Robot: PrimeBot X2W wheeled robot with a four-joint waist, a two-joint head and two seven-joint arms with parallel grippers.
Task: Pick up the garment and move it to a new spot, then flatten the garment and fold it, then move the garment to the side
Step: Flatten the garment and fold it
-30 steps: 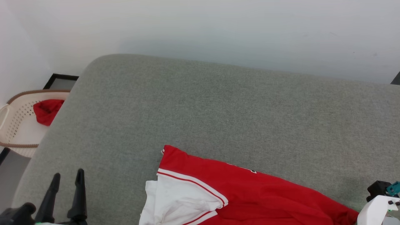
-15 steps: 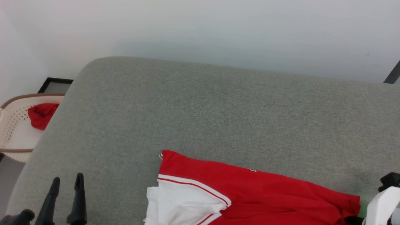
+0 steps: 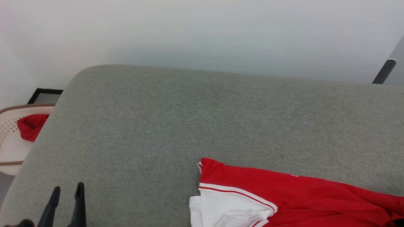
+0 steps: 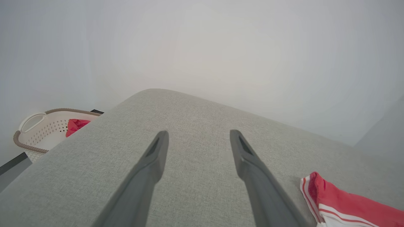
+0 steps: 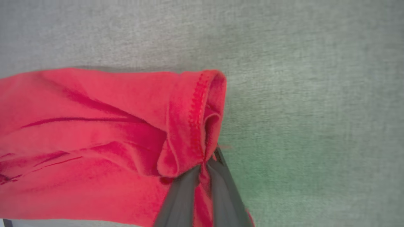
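1. Grey upholstered cushion (image 3: pixel 157 126) against a plain pale wall (image 3: pixel 202 31). A basket (image 3: pixel 6 108) stands off its left end with a red cloth (image 3: pixel 30 126) in it.
2. Shirt (image 3: pixel 300 201) lies on the cushion's near right part. Its white sleeve and striped trim face the left side, and the red body runs off to the right.
3. Right gripper (image 5: pixel 204 170): fingers clenched on a rolled red hem fold, with cloth squeezed between them.
4. Left gripper (image 4: pixel 199 133): fingers spread wide, holding nothing, above bare cushion well apart from the shirt.
5. Risk: the pinch takes only a thin, bunched bit of hem. My guess is that drag from the rough upholstery could pull it free.
6. Risk: towing by one corner probably crumples the body further, making the flattening harder.
7. Versus a second ago: the sleeve corner sits further right on the cushion while the basket has drifted left. So the camera has turned, and the shirt itself has been dragged rightward.
8. Both grippers' finger states are unchanged.
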